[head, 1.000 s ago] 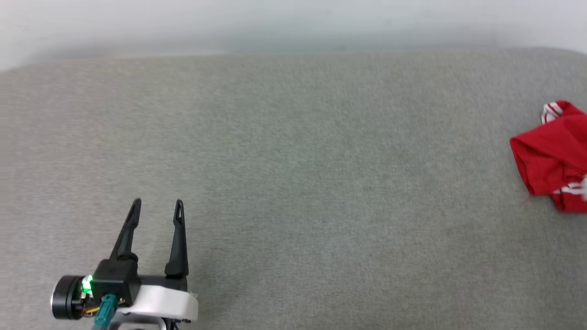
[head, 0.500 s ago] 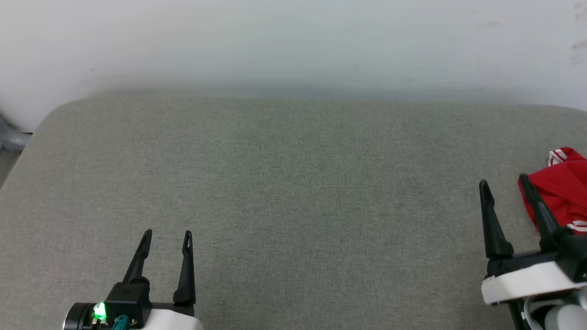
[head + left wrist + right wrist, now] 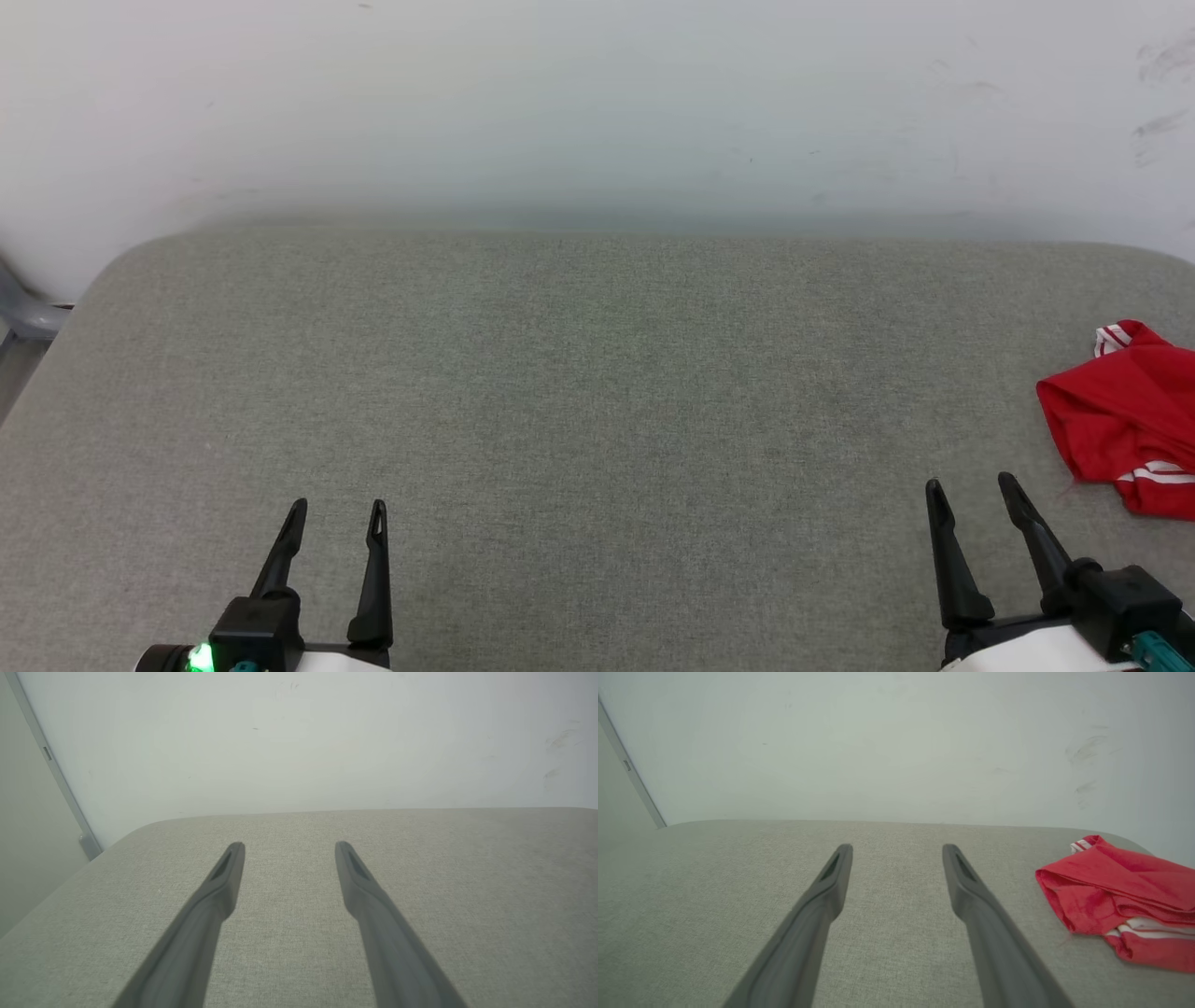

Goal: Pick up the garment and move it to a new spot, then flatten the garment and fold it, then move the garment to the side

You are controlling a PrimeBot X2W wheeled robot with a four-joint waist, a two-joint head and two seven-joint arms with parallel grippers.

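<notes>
The garment (image 3: 1120, 420) lies as a compact red bundle with white-striped trim showing at its far corner and its near edge. It sits on the grey padded surface (image 3: 597, 392), close to that surface's right end. Part of it runs past the picture's edge in the head view, so it probably counts as folded, but I cannot vouch for how tidy the fold is.

Just short of the garment, on its near left, the right gripper (image 3: 969, 483) has its two fingers spread apart with nothing between them. Half a second ago one of those fingers overlapped the garment's left edge. It has since drawn back and stands clear of the cloth (the head camera tipped up meanwhile, so some of that shift is the view's own). The bundle's shape looks unchanged.

Well to the left of the garment, across bare padding, the left gripper (image 3: 338, 506) is also spread wide and empty, much where it was.

With the garment lying off to the side, untouched, and both arms back, the task looks finished or nearly so. The remaining risk is only that a loose fold relaxes open.
</notes>
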